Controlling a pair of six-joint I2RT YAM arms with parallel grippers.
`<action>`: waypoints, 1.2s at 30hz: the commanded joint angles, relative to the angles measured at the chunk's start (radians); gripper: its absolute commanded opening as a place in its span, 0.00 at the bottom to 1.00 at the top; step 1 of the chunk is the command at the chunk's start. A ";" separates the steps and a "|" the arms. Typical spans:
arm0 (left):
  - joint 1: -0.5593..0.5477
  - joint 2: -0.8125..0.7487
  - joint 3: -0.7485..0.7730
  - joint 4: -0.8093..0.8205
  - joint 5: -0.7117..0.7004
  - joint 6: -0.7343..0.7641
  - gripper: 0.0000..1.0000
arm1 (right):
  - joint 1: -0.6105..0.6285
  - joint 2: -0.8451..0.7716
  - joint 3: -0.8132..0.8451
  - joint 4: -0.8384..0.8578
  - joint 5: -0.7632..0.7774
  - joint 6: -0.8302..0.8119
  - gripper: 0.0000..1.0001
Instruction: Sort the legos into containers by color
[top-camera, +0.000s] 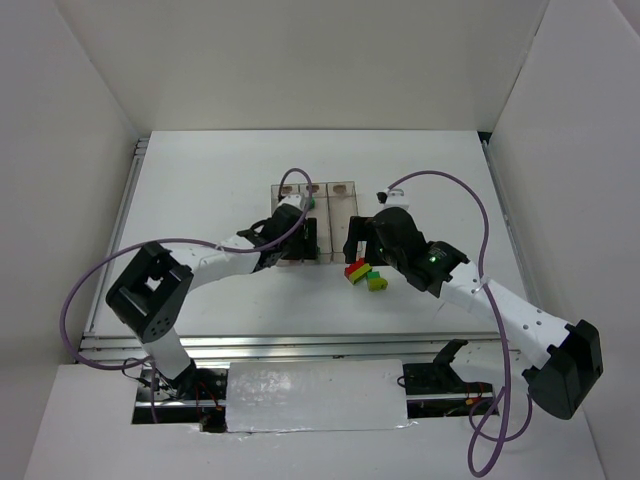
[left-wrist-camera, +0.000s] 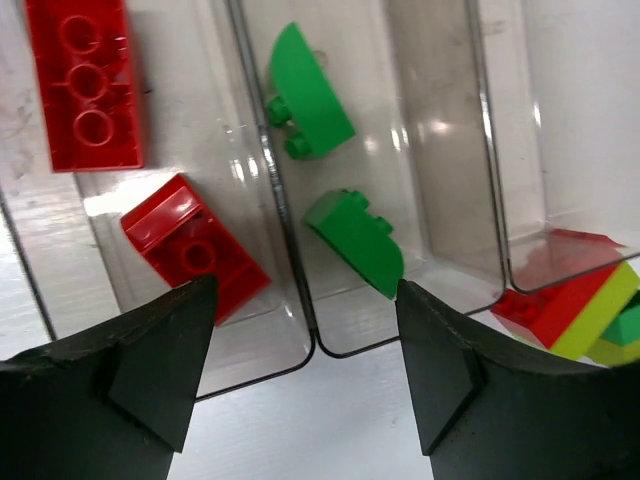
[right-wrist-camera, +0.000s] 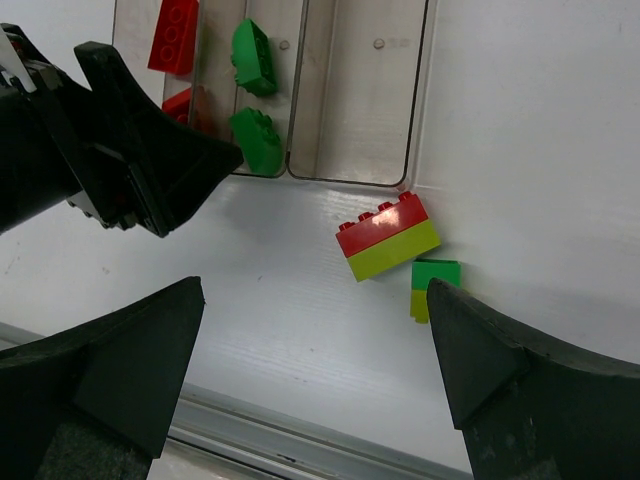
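Observation:
Three joined clear containers (top-camera: 342, 200) stand mid-table. In the left wrist view the left bin holds two red legos (left-wrist-camera: 85, 85) (left-wrist-camera: 195, 245), the middle bin (left-wrist-camera: 440, 150) two green ones (left-wrist-camera: 310, 95) (left-wrist-camera: 358, 238), and the right bin shows none. A red-on-yellow-green stack (right-wrist-camera: 388, 236) and a green-on-yellow-green stack (right-wrist-camera: 435, 285) lie on the table just in front of the right bin. My left gripper (left-wrist-camera: 305, 283) is open and empty over the bins' near end. My right gripper (right-wrist-camera: 315, 288) is open and empty, above the table near the two stacks.
The left gripper's black body (right-wrist-camera: 150, 170) sits close on the left in the right wrist view. A metal rail (right-wrist-camera: 300, 440) runs along the table's near edge. White walls enclose the table (top-camera: 200, 190) on three sides.

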 joint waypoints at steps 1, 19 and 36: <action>-0.017 -0.031 -0.016 0.050 0.029 -0.020 0.84 | -0.003 -0.001 0.032 0.003 0.007 -0.001 1.00; -0.028 -0.216 0.139 -0.249 -0.163 -0.060 0.99 | -0.052 0.034 -0.066 0.029 0.059 0.143 0.99; -0.029 -0.755 0.030 -0.728 -0.140 -0.036 1.00 | -0.093 0.203 -0.172 0.061 -0.016 0.080 0.99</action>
